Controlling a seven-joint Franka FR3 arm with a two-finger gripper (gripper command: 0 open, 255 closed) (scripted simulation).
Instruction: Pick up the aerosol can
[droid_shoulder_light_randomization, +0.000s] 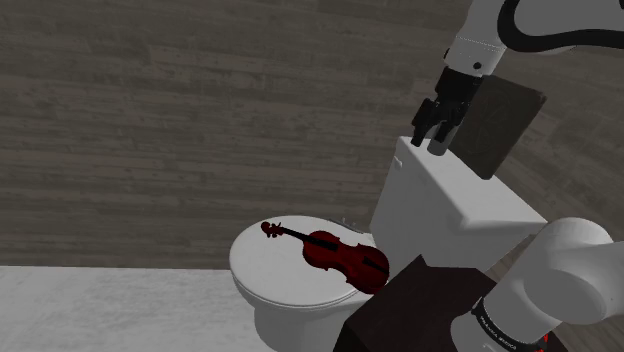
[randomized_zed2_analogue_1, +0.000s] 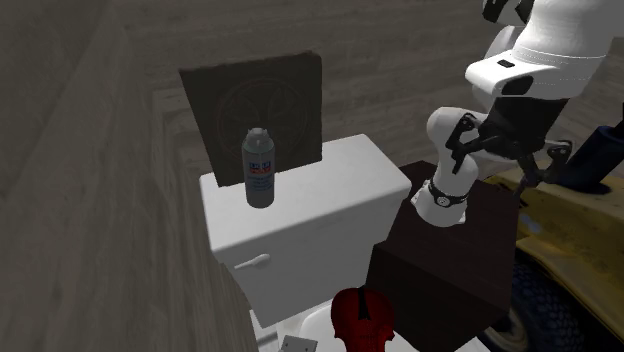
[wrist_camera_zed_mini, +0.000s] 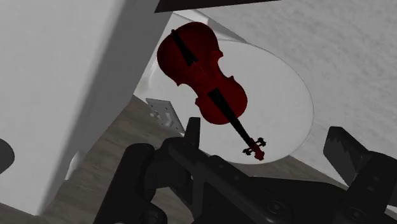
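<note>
We see an arm (droid_shoulder_light_randomization: 560, 270) of smooth, rounded white shells; black bands ring its joints, and the lower band (droid_shoulder_light_randomization: 497, 322) carries small white lettering; the end effector (droid_shoulder_light_randomization: 428, 140) is all black, blocky, with two stubby fingers (wrist_camera_zed_mini: 194, 130).

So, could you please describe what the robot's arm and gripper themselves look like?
The arm is made of smooth, rounded white links with dark joints between them. A dark ring near its base carries small white lettering. The gripper is all black and blocky, and it ends in two short fingers.
</note>
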